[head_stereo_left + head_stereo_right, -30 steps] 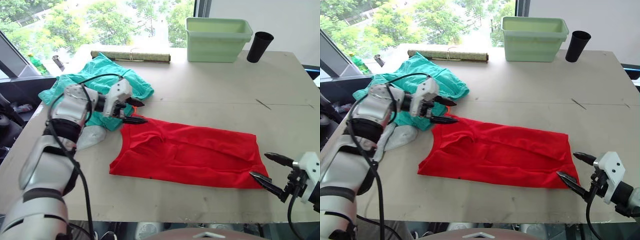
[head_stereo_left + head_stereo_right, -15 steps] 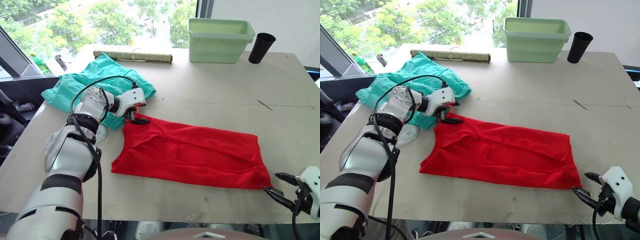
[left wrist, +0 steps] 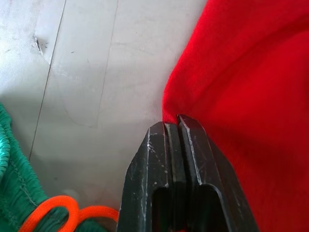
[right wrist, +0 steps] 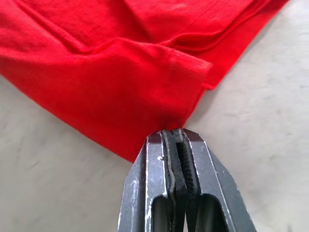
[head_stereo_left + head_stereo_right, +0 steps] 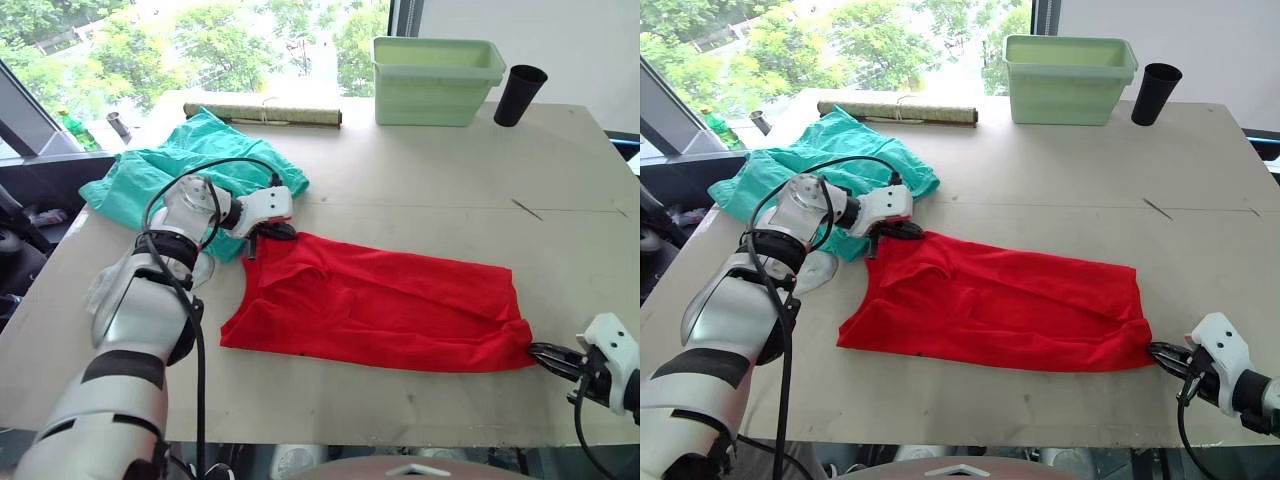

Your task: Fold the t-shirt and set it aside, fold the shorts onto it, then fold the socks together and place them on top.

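We see the shirt (image 5: 375, 305) spread flat on the table (image 5: 420, 190), its long axis running left to right across the near half. Its near edge lies close to the table's front edge, with only a thin strip of bare board before the drop. Beyond the shirt the table is open all the way to the green bin (image 5: 437, 78) and the black cup (image 5: 520, 94) at the far side. The right part of the table is also bare.

Our left claw (image 5: 262, 236) sits at the shirt's far-left corner, fingers pressed together on a pinch of red cloth; the left wrist view shows the fabric edge drawn into the closed tips (image 3: 175, 126). Our right claw (image 5: 540, 351) is at the opposite end, at the near-right corner, close to the table's front edge. Its fingers (image 4: 158, 150) are likewise clamped on a fold of red cloth, which puckers where it enters them. So the shirt stretches between the two claws, held at diagonal corners.

The shorts (image 5: 190, 165) lie rumpled at the far left, just behind the left claw, with the orange drawstring (image 3: 63, 211) showing beside its fingers. A rolled mat (image 5: 275, 113) lies along the far edge behind the shorts. Something pale grey, likely a sock (image 5: 190, 271), peeks out beneath the left arm.
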Controlling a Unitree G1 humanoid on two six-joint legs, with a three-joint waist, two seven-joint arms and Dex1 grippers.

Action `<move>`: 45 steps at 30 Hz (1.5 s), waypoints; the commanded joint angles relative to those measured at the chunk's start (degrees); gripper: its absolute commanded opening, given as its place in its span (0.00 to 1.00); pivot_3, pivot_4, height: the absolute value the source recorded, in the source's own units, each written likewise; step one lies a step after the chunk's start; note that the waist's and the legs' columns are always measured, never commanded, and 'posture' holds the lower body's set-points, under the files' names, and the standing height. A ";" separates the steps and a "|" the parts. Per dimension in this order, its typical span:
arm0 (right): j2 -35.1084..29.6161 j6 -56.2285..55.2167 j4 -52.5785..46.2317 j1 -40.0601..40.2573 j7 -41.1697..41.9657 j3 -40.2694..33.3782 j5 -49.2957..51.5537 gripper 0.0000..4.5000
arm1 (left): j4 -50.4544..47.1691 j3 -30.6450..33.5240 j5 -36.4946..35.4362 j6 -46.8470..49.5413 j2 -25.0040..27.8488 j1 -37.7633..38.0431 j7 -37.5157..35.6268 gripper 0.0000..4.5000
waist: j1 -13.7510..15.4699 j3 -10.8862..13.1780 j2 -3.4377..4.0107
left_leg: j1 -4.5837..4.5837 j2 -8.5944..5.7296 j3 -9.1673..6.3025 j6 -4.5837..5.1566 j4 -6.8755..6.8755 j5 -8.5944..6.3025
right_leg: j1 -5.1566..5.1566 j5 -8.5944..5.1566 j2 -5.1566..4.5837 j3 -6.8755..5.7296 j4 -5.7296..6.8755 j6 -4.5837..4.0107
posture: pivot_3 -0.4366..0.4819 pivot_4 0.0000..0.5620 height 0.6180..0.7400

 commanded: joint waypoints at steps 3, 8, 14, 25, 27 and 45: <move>-1.36 0.01 3.50 -7.95 -3.87 2.22 -4.15 0.00 | -9.98 2.80 -2.40 3.89 4.85 6.65 -4.46 0.03 | -0.64 0.00 0.01 | 0.01 0.02 0.01 -0.10 -0.02 0.06 | 0.00 0.00 0.01 0.00 0.01 0.00 | 0.48 0.27 0.97; -2.29 2.30 4.60 -15.07 -4.51 5.98 -5.47 0.00 | -27.59 6.44 -5.77 16.06 8.96 17.04 -3.92 0.03 | -1.20 -0.01 0.04 | 0.01 0.03 0.00 -0.12 -0.04 0.07 | -0.01 0.00 0.00 0.01 0.02 -0.01 | 0.48 0.27 0.97; -2.57 4.90 6.36 -24.73 -6.55 7.68 -5.56 0.13 | -46.77 10.00 -9.84 28.72 12.30 28.60 -2.11 0.00 | -1.21 0.00 0.11 | 0.02 0.02 0.01 -0.13 -0.03 0.08 | 0.01 0.00 -0.01 0.02 0.03 0.00 | 0.48 0.27 0.97; 4.91 25.92 8.38 -37.21 -15.51 13.00 -0.13 0.78 | -51.44 10.51 -11.09 33.26 13.24 31.35 0.45 0.00 | -0.87 0.00 0.12 | 0.00 -0.01 0.01 -0.13 -0.06 0.07 | 0.01 0.00 -0.05 0.01 0.02 -0.01 | 0.48 0.27 0.97; 4.70 27.11 9.55 -37.85 -15.87 15.03 -1.01 0.78 | -50.92 10.47 -11.09 33.12 13.37 31.14 0.70 0.00 | -0.92 0.00 0.12 | 0.01 -0.01 0.02 -0.13 -0.06 0.08 | 0.01 0.00 -0.05 0.01 0.04 -0.01 | 0.48 0.27 0.97; 5.53 9.44 40.88 -69.42 -10.62 36.63 -18.83 0.02 | -88.65 18.66 -25.63 67.10 11.16 55.14 15.44 0.00 | -1.45 0.06 0.32 | 0.06 -0.03 0.10 -0.14 -0.10 0.08 | 0.00 0.00 -0.08 0.05 0.01 0.01 | 0.48 0.27 0.97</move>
